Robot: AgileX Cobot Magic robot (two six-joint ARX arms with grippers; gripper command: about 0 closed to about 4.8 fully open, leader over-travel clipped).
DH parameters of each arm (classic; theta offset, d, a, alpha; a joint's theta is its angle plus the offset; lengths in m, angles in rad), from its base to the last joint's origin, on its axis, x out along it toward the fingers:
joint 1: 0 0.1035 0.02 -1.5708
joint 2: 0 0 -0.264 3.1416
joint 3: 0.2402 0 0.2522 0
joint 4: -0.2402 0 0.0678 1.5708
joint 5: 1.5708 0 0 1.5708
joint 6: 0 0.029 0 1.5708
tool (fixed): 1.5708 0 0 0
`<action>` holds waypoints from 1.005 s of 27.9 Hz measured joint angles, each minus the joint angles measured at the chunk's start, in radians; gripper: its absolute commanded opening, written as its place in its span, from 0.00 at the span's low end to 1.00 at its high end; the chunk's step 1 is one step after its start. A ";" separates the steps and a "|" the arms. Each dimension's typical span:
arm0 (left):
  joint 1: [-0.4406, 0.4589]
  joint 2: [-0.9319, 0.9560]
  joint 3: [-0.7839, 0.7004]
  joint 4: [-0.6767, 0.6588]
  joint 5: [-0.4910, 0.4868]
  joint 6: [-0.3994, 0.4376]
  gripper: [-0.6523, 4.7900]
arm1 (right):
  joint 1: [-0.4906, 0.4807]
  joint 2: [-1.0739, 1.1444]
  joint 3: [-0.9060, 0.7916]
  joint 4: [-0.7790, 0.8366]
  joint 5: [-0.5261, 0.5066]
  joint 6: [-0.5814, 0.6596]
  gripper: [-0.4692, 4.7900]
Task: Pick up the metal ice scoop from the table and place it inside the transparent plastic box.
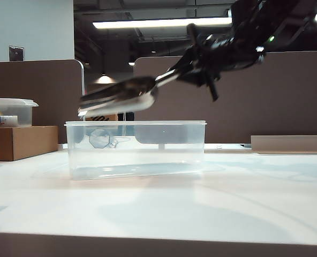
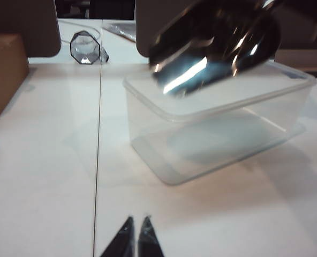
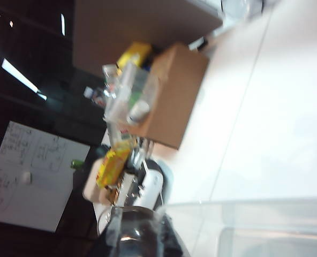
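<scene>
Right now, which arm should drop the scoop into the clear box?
Right. The right gripper holds the metal ice scoop by its handle above the transparent plastic box. The left gripper is shut, low, short of the box.

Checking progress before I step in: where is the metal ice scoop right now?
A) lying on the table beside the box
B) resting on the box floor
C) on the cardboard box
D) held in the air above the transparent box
D: the right gripper holds the metal ice scoop by its handle above the rim of the transparent plastic box.
</scene>
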 measured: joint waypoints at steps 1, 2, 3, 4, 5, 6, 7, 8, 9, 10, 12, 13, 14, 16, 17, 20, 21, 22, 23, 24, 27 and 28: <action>0.000 -0.011 0.000 0.000 0.000 0.000 0.16 | 0.004 0.013 0.000 0.000 0.000 0.002 0.07; 0.000 -0.019 0.000 0.000 0.000 0.000 0.16 | 0.007 0.024 0.000 0.002 0.000 0.006 0.07; 0.000 -0.031 0.000 0.000 0.000 0.000 0.16 | 0.008 0.036 0.000 0.002 0.002 0.008 0.07; 0.000 -0.037 0.000 0.002 0.000 0.000 0.16 | 0.008 0.045 0.000 0.002 0.004 0.009 0.07; 0.000 -0.041 0.000 0.001 0.000 0.000 0.16 | 0.007 0.057 0.000 0.004 0.005 0.011 0.07; 0.000 -0.042 0.000 0.002 0.000 0.000 0.16 | 0.006 0.066 0.000 0.004 0.005 0.012 0.07; 0.000 -0.041 0.000 0.001 0.000 0.000 0.16 | 0.005 0.077 0.000 0.004 0.005 0.014 0.07; 0.000 -0.041 0.000 0.000 0.000 0.000 0.16 | 0.004 0.086 0.000 0.003 0.005 0.015 0.07; 0.000 -0.041 0.000 0.001 0.000 0.000 0.16 | 0.004 0.094 0.000 0.002 0.006 0.018 0.07; 0.000 -0.041 0.000 0.001 0.000 0.000 0.16 | 0.004 0.100 0.000 0.001 0.006 0.019 0.07; 0.000 -0.041 0.000 0.001 0.000 0.000 0.16 | 0.004 0.110 0.000 0.000 0.010 0.022 0.07; 0.000 -0.041 0.000 0.001 0.000 0.000 0.16 | 0.005 0.113 0.000 -0.004 0.014 0.022 0.07; 0.000 -0.041 0.000 0.001 0.000 0.000 0.16 | 0.006 0.115 0.000 -0.010 0.023 0.023 0.07; 0.000 -0.041 0.000 0.001 0.000 0.000 0.16 | 0.010 0.119 0.000 -0.023 0.046 0.021 0.07; 0.000 -0.041 0.000 0.001 0.000 0.000 0.16 | 0.010 0.123 0.000 -0.023 0.056 0.021 0.07; 0.000 -0.041 0.000 0.001 0.000 0.000 0.16 | 0.012 0.123 0.000 -0.036 0.076 0.020 0.16; 0.000 -0.041 0.000 0.001 0.000 0.000 0.16 | 0.012 0.123 0.001 -0.038 0.080 0.020 0.25; 0.000 -0.041 0.000 0.000 0.000 0.000 0.16 | 0.012 0.123 0.002 -0.041 0.082 0.019 0.32; 0.000 -0.041 0.000 0.001 0.000 0.000 0.16 | 0.013 0.123 0.002 -0.046 0.084 0.018 0.35; 0.000 -0.041 0.000 0.001 0.000 0.000 0.16 | 0.013 0.123 0.002 -0.048 0.081 0.017 0.35; 0.000 -0.041 0.000 0.001 0.000 0.000 0.16 | 0.013 0.121 0.008 -0.048 0.084 0.021 0.35; 0.000 -0.041 0.000 0.001 0.000 0.000 0.16 | 0.013 0.122 0.006 -0.054 0.084 0.021 0.35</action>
